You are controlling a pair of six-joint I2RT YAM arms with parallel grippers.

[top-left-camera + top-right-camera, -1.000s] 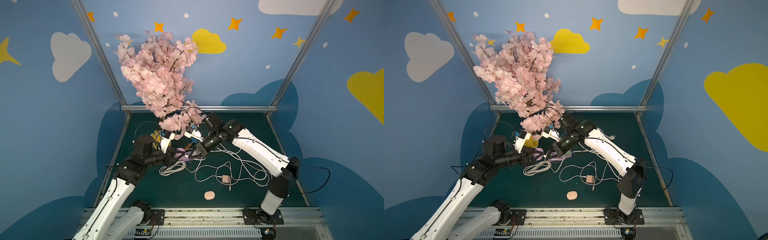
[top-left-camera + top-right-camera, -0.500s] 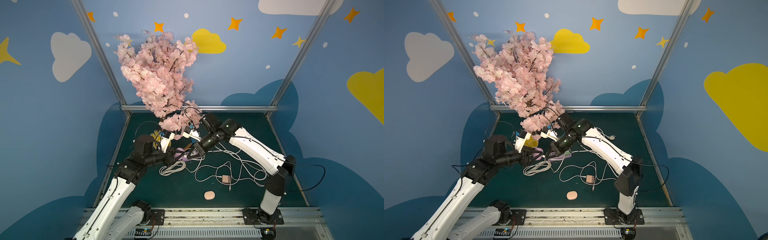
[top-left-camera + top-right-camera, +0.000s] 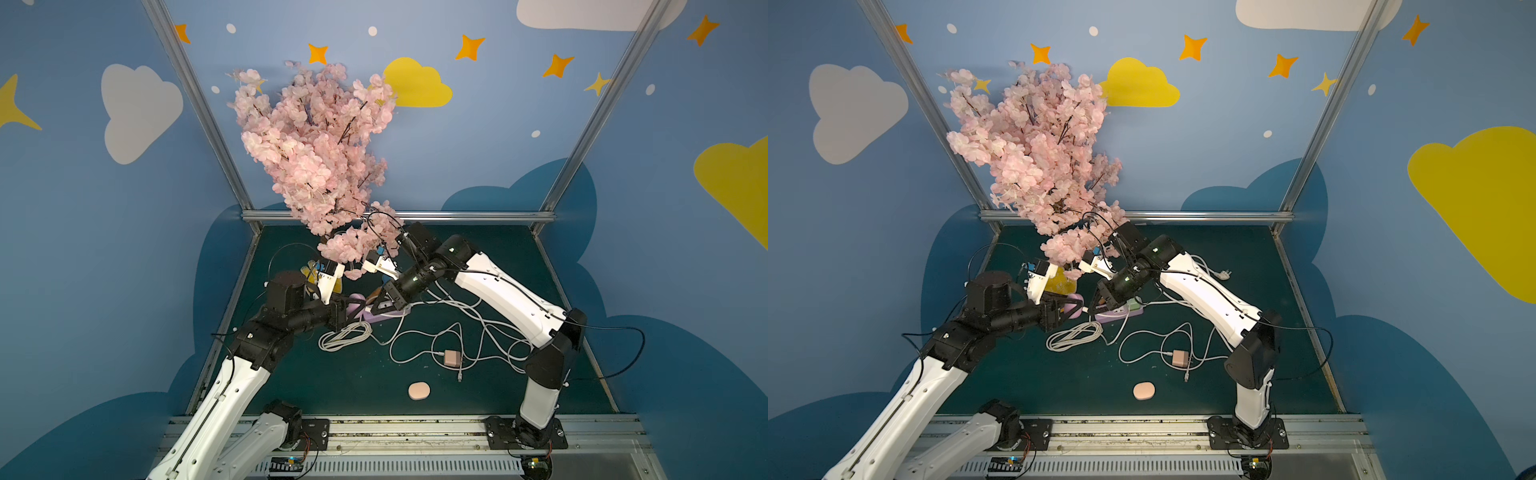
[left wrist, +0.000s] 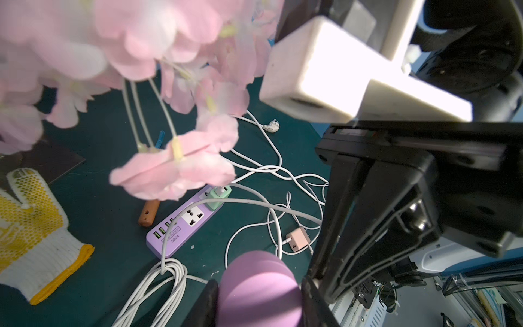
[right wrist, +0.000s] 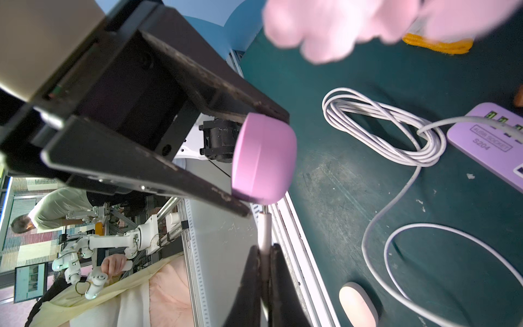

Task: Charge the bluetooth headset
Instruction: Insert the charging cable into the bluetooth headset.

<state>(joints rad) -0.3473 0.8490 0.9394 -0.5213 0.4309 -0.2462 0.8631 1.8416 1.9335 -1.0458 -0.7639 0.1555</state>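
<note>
The bluetooth headset shows as a rounded purple case [image 4: 254,271], held off the mat with my left gripper [image 4: 258,294] shut on its two sides. Both top views show the case [image 3: 355,305] [image 3: 1073,309] under the blossom branches. My right gripper [image 5: 264,249] is shut on a white charging plug [image 5: 264,226]. The plug's metal tip reaches the edge of the case [image 5: 263,161]; I cannot tell whether it is inside a port. In the top views the right gripper [image 3: 376,309] [image 3: 1090,309] stands right beside the case.
A purple power strip [image 3: 386,318] [image 4: 181,226] lies behind the grippers with a green charger [image 4: 218,196] plugged in. Loose white cables, a coiled cord [image 3: 345,336], a pink adapter [image 3: 452,357] and a pink oval pad [image 3: 419,390] lie on the mat. Pink blossom tree [image 3: 316,153] overhangs; a glove [image 4: 31,226] lies nearby.
The right arm has shifted a little to the left, bringing the plug closer to the case. The left arm has hardly moved.
</note>
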